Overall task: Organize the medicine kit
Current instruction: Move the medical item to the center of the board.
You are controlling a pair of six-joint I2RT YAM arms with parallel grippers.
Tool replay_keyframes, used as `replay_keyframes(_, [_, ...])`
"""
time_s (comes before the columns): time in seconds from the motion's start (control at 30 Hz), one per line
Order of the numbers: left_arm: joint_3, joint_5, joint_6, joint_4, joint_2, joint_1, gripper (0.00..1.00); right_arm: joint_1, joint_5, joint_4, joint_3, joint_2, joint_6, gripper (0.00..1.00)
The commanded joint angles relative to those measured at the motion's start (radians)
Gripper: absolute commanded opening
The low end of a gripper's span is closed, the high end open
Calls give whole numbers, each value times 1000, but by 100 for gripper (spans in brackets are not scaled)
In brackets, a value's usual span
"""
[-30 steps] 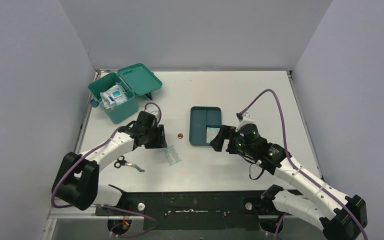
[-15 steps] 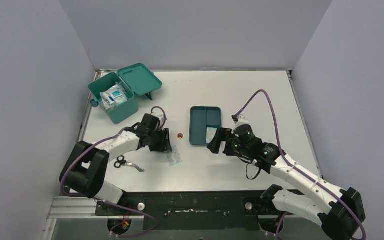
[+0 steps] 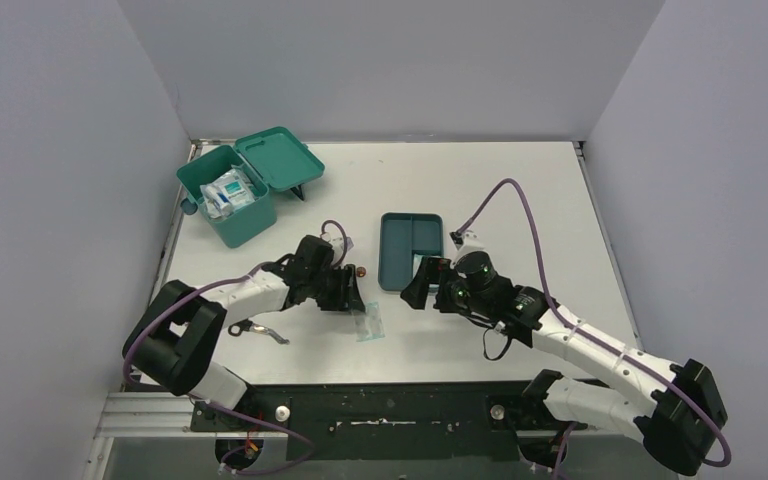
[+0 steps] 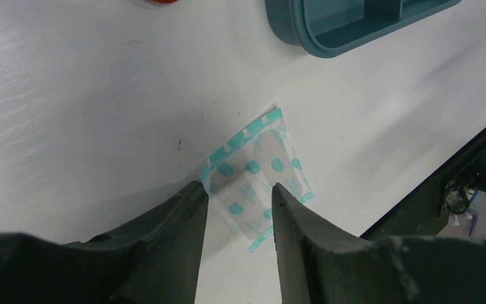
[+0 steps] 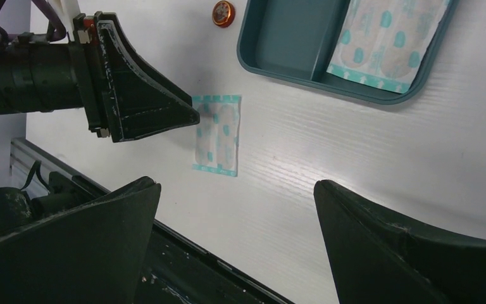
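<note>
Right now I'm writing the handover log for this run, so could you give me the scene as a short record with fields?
Kit: teal-green plastic box, far left, hinged lid open, white packets inside
Tray: darker blue-teal divided plastic tray, one printed plaster packet in a compartment
Loose packet: clear teal-printed plaster packet, flat on the white table
Left tool: jaws partly apart, tips at that packet's edge
Right tool: wide open, holding nothing
Also loose: metal scissors, small copper-coloured round piece
</note>
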Motion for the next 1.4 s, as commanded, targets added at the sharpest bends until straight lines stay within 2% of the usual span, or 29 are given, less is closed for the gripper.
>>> replay_keyframes(0.0, [66,38,5,-22,-35,6,40,40,41,97,-8,16,39,98])
replay_keyframes(0.27, [72,-4,8,-105,-117,40,47,64,60,57,6,-2,10,100])
replay_keyframes(0.7, [-6,19,3,-62,-202,97,50,71,81,78,-11,23,57,100])
replay_keyframes(0.9, [20,2,1,-27,-196,110,44,77,40,142,-7,75,53,100])
replay_keyframes(1.0, [61,17,14,-19,-152,113,37,78,39,161,12,118,49,98])
replay_keyframes(1.1, [82,59,20,1,-114,113,29,79,36,185,35,148,51,92])
replay_keyframes(1.3, [50,87,1,32,-113,110,16,81,55,266,-1,190,84,63])
replay_keyframes(1.37, [37,107,-16,52,-115,105,12,81,51,275,-5,220,85,57])
